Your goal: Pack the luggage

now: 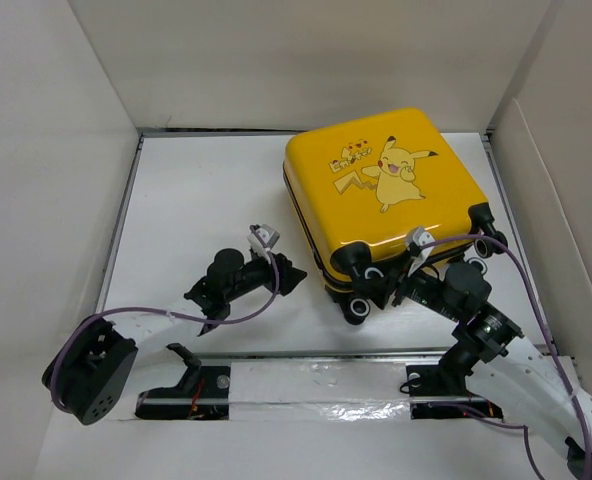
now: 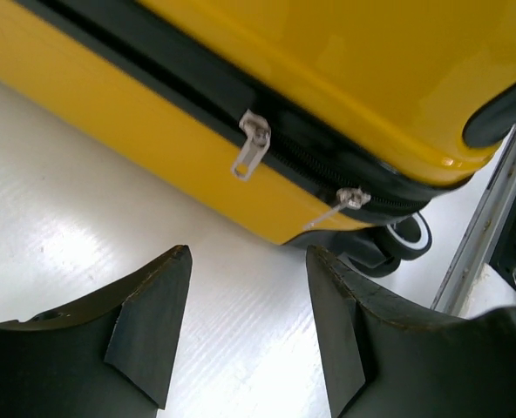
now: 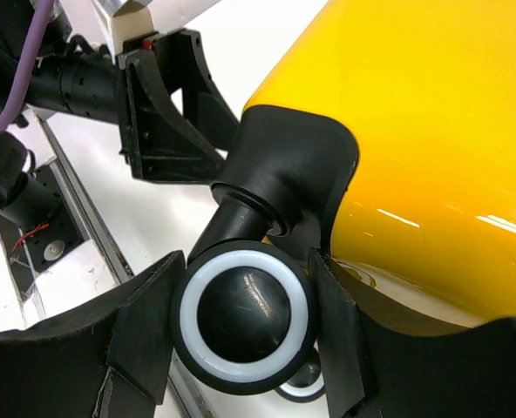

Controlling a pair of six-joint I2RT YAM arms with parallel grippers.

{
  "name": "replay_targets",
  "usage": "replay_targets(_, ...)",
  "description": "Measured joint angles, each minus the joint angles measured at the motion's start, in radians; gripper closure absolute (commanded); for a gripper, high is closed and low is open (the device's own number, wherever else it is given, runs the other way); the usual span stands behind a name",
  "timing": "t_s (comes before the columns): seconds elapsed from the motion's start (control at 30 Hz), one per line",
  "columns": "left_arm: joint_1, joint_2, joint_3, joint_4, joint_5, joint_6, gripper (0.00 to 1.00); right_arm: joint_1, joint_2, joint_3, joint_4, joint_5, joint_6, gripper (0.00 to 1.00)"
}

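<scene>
Luggage (image 1: 381,190) lies shut and flat on the worktop (image 1: 196,200), far right. My right tool (image 3: 245,326) clamps a black wheel (image 3: 243,315); my left tool (image 2: 247,326) gapes empty beside the zip pulls (image 2: 251,144). Zipping seems underway: next, pinch a pull. Writing too small to read.

A robot test cell in a lab, not a home: plain white panel walls (image 1: 56,120) box in a white tabletop (image 1: 206,200) ahead of both grippers, with a taped metal mounting rail (image 1: 316,385) and loose purple cable (image 1: 156,312) behind them.
</scene>
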Motion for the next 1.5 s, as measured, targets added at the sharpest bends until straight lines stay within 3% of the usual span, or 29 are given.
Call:
replay_targets(0.5,-0.074,0.158,0.123,0.062,0.053,0.032,0.57,-0.041,0.000,0.000,-0.016,-0.048,-0.007,0.85)
replay_targets(0.63,-0.074,0.170,0.124,0.076,0.072,0.031,0.66,-0.042,0.000,0.000,-0.016,-0.049,-0.007,0.85)
replay_targets(0.87,-0.074,0.188,0.136,0.085,0.090,0.029,0.56,-0.047,0.004,0.000,-0.015,-0.049,-0.007,0.85)
replay_targets(1.1,-0.074,0.158,0.108,0.071,0.078,0.029,0.57,-0.047,0.006,0.000,-0.015,-0.050,-0.007,0.85)
replay_targets(1.23,-0.074,0.143,0.091,0.047,0.076,0.031,0.63,-0.047,0.006,0.000,-0.015,-0.050,-0.007,0.86)
replay_targets(1.5,-0.074,0.166,0.096,0.037,0.084,0.039,0.61,-0.047,0.005,0.000,-0.015,-0.051,-0.007,0.86)
